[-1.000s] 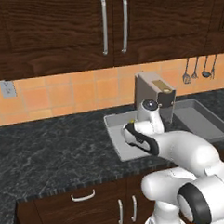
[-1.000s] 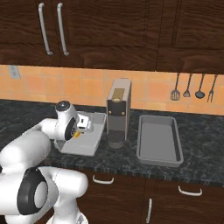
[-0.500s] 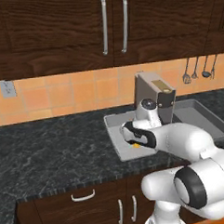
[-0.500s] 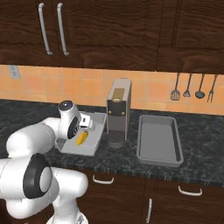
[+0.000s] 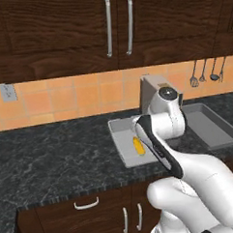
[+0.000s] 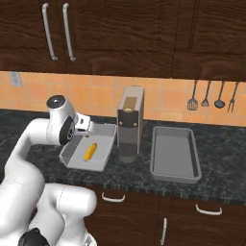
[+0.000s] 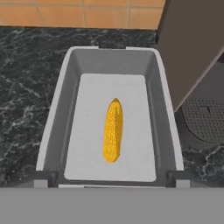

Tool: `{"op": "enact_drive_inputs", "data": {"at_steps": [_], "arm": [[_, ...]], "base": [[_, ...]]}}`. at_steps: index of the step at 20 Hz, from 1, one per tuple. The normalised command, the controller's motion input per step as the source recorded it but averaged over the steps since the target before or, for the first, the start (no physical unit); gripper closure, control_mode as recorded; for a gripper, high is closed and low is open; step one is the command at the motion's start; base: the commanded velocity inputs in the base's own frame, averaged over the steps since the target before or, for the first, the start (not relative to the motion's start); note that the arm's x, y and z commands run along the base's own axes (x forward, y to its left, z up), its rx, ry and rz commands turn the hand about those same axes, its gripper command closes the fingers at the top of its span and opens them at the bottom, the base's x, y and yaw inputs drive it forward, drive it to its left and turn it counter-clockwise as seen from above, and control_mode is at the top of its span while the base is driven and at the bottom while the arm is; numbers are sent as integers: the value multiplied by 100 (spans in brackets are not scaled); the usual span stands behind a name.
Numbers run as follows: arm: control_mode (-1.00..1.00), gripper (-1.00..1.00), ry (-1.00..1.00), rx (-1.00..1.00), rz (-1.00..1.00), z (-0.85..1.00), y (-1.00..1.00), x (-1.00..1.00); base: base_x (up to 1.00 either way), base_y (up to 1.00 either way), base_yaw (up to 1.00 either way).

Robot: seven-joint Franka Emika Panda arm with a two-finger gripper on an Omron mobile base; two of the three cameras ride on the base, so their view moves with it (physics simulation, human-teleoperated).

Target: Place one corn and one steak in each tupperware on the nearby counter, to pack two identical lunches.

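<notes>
Corn (image 7: pixel 112 130), held over the left tupperware (image 7: pixel 57 113) a second ago, now lies free on its floor, lengthwise and clear of the walls: one of four items looks packed. The second tupperware (image 6: pixel 175 153) sits bare beyond the coffee machine (image 6: pixel 129 122) on the desk (image 5: pixel 53 160). Jaws, barely visible, appear to have spread open; the arm (image 5: pixel 160 130) hangs bent above the container.
</notes>
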Motion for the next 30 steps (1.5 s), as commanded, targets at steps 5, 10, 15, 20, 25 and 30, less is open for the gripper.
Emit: {"op": "enact_drive_inputs", "data": {"at_steps": [5,10,15,20,25,30], "arm": [[-100,-100,-18,0,0,42,0,-92],[100,-100,-5,0,0,0,0,-20],[100,-100,0,0,0,0,0,0],[100,-100,0,0,0,0,0,0],[100,-100,0,0,0,0,0,0],[100,-100,0,0,0,0,0,0]], "base": [[0,0,0],[-80,-47,-2],[-100,-100,-15],[-93,-100,-15],[-54,-100,-10],[48,-100,0]]}}
